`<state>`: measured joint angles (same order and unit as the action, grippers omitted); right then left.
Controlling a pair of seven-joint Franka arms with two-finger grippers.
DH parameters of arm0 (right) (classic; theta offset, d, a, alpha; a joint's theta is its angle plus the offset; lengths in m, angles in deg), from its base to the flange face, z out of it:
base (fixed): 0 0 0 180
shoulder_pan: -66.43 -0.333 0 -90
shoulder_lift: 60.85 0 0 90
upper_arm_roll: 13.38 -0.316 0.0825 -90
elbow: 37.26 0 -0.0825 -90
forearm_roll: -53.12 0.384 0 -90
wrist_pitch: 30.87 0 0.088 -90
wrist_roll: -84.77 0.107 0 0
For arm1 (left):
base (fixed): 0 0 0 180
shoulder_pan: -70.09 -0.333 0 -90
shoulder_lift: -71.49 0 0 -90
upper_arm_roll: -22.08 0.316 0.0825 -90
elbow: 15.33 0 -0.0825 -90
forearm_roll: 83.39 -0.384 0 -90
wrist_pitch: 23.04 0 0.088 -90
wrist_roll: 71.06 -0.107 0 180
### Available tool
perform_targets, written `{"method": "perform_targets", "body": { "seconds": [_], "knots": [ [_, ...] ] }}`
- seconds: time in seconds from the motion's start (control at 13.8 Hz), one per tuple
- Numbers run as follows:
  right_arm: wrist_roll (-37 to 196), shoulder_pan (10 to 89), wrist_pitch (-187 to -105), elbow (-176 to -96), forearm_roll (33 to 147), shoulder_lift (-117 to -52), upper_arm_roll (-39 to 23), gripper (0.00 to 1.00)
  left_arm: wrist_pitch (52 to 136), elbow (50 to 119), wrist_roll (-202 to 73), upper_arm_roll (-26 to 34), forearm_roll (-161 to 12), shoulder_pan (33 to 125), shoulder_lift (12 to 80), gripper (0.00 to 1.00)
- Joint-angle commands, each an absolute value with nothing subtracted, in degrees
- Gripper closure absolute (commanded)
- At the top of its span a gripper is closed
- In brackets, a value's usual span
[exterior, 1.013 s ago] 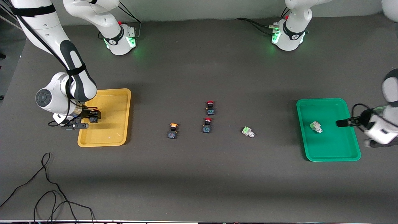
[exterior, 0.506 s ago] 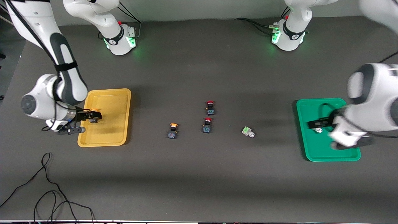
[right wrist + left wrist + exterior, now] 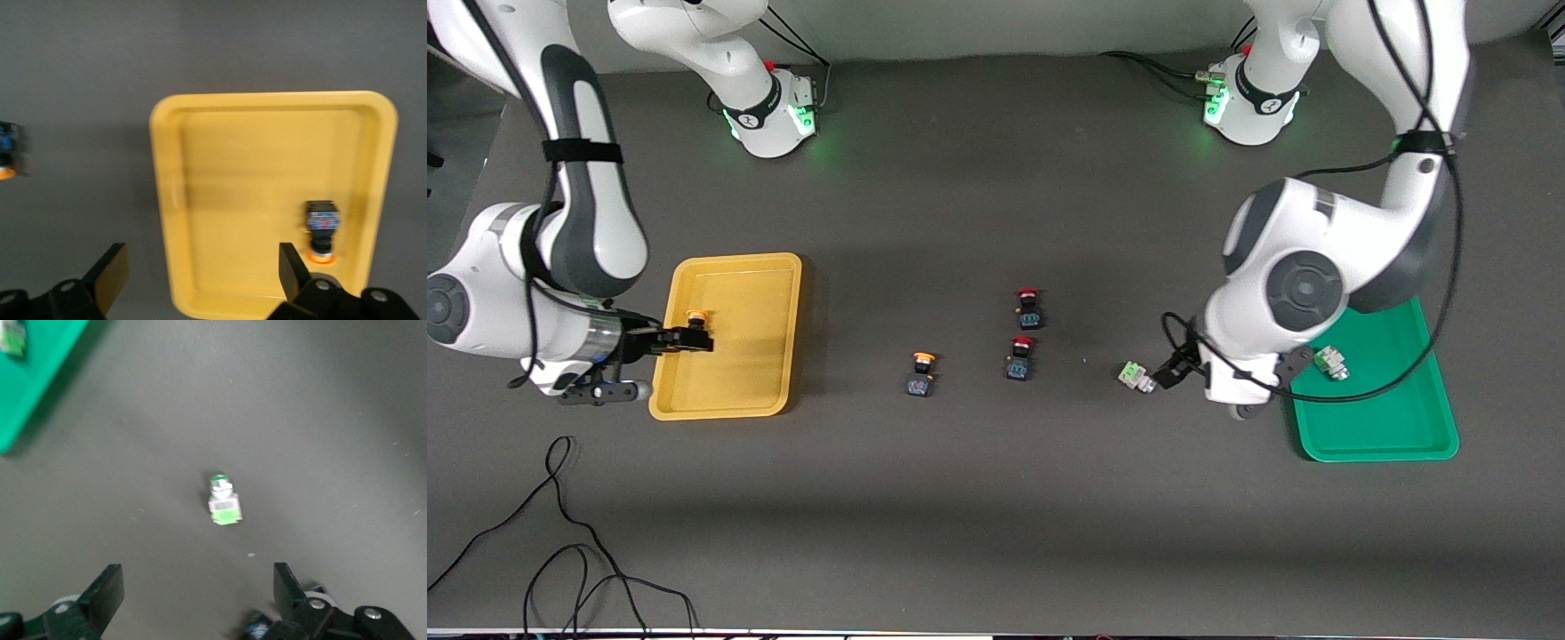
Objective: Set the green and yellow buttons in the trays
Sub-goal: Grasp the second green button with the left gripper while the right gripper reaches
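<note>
Green-trimmed loose button lies on the table near the green tray; centre the open, empty left gripper over it before closing, while the open right gripper waits over the yellow tray.

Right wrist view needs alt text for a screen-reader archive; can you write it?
A shallow yellow plastic tray on a dark grey table holds one small orange-capped, black-bodied push button. The right claw hangs open above it, and a second orange-capped button sits at the frame's edge.
</note>
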<state>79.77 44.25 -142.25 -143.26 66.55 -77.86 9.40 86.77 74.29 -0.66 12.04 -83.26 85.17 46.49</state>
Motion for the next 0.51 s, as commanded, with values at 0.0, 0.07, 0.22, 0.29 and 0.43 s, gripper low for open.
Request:
{"method": "perform_targets", "body": {
  "seconds": [0.0,0.07,0.22,0.29,0.43],
  "knots": [
    [89.7,38.8,-141.0,-139.3,68.0,-80.0,10.0,0.00,96.9,81.8,3.6,13.2,-83.7,87.0,44.7,0.00],
    [93.2,36.9,-141.3,-138.1,68.1,-81.1,10.0,0.00,103.4,85.6,4.2,13.3,-84.3,87.7,43.6,0.00],
    [100.2,32.4,-142.3,-135.6,68.3,-83.9,9.9,0.00,111.8,89.5,6.4,13.3,-87.0,88.3,40.5,0.00],
    [103.5,30.3,-143.6,-134.5,68.3,-85.4,9.9,0.00,113.5,89.8,7.2,13.4,-88.5,88.5,38.8,0.00],
    [108.3,27.0,-146.8,-133.2,70.9,-88.3,9.9,0.00,115.9,89.8,7.7,13.6,-90.2,88.5,36.6,0.00]
  ]
}}
